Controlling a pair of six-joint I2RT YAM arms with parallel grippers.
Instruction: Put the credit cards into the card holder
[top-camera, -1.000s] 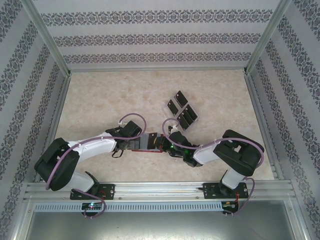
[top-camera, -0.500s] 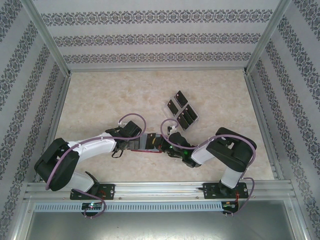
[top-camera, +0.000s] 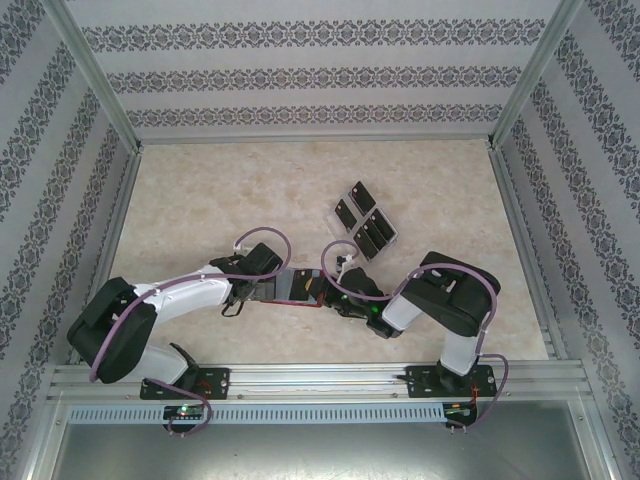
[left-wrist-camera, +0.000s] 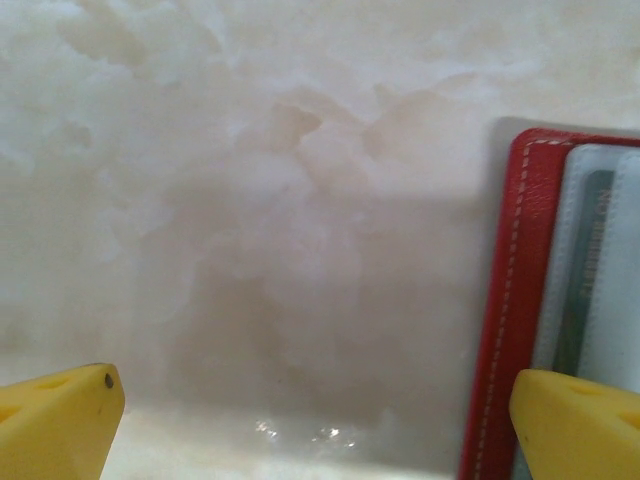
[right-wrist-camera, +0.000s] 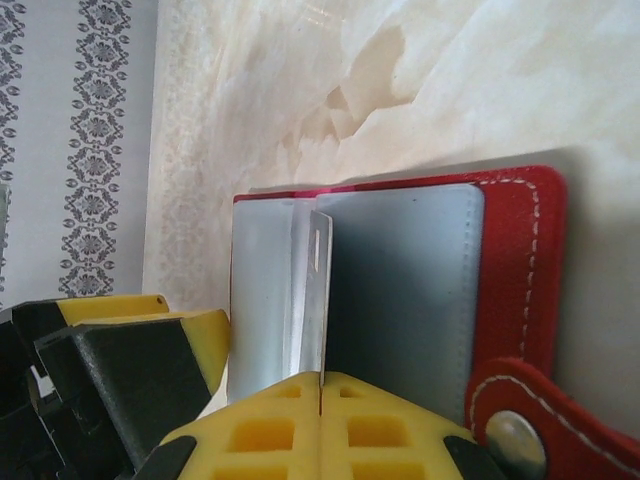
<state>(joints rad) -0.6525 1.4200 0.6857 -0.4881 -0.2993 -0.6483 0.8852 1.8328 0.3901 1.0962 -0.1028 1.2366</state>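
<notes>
left gripper (left-wrist-camera: 315, 425) wide open, 1 finger above holder's edge | card holder (left-wrist-camera: 497, 320) red, white-stitched, open flat on table (top-camera: 200, 200) between grippers, greyish sleeves | right gripper (right-wrist-camera: 320, 405) closed, pinching 1 upright sleeve | black credit cards (top-camera: 362, 220) apart, far-right

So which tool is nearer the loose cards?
Right. The right tool sits at the wallet's right end, close to the cards; the left tool is at its left end, farther off.

Bright diffuse light, soft shadows, left wrist view hazy and blurred, small glare specks on the table (left-wrist-camera: 300, 432)
</notes>
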